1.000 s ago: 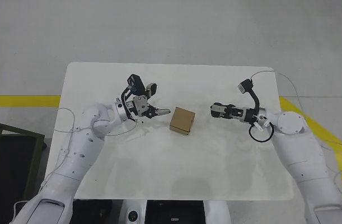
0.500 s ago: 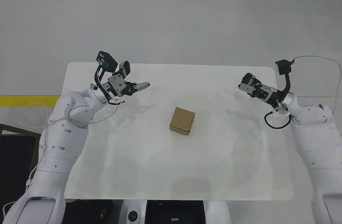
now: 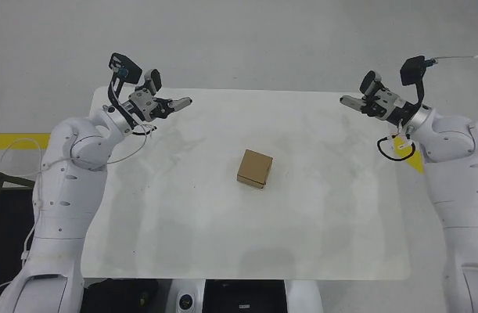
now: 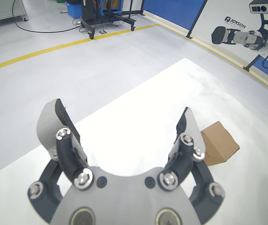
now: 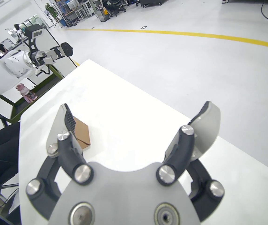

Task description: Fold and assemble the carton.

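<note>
Carton: a small brown cardboard box (image 3: 255, 169). From above its top is flat and almost square. From the left wrist view (image 4: 219, 142) it looks like a shut little box with sharp edges and a fold line low on one side.
Where the carton is: it sits near the middle of the white table (image 3: 223, 235), turned a bit crooked to the table's edges. It is between the two arms and well apart from both. Nothing touches it.
Left arm: it bends up at the far left corner of the table, and the left gripper (image 3: 180, 102) points in toward the table.
Left gripper's fingers: spread wide apart (image 4: 122, 108), with just air between them.
Right arm: it bends up at the far right corner, and the right gripper (image 3: 346, 100) points back across the table toward the other arm.
Right gripper's fingers: also spread wide (image 5: 136, 106), holding nothing.
Floor: grey, with a yellow line (image 3: 35, 141) running past the table.
</note>
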Action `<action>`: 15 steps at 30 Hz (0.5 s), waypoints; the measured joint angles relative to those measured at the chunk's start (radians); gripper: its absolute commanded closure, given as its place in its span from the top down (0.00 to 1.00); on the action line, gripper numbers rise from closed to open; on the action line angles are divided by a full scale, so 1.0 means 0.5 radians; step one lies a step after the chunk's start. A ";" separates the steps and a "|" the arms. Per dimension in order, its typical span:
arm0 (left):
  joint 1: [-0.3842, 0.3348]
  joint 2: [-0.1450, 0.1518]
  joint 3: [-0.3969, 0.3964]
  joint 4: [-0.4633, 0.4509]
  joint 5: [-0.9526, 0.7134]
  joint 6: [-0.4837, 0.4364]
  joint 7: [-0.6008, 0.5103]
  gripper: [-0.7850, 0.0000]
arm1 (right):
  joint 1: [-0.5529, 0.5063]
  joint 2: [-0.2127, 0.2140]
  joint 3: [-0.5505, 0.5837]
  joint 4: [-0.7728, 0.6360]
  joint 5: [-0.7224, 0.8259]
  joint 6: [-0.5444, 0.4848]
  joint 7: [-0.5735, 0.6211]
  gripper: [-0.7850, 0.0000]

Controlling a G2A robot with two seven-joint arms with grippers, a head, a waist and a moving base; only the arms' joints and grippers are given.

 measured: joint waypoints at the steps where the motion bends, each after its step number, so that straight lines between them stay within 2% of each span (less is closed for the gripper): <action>1: 0.004 0.002 -0.008 -0.007 0.002 0.010 0.004 1.00 | 0.001 0.000 -0.001 0.000 -0.005 0.002 -0.002 1.00; 15: 0.015 0.005 -0.019 -0.018 -0.002 0.022 0.017 1.00 | 0.000 0.000 -0.001 0.001 0.003 0.001 0.001 1.00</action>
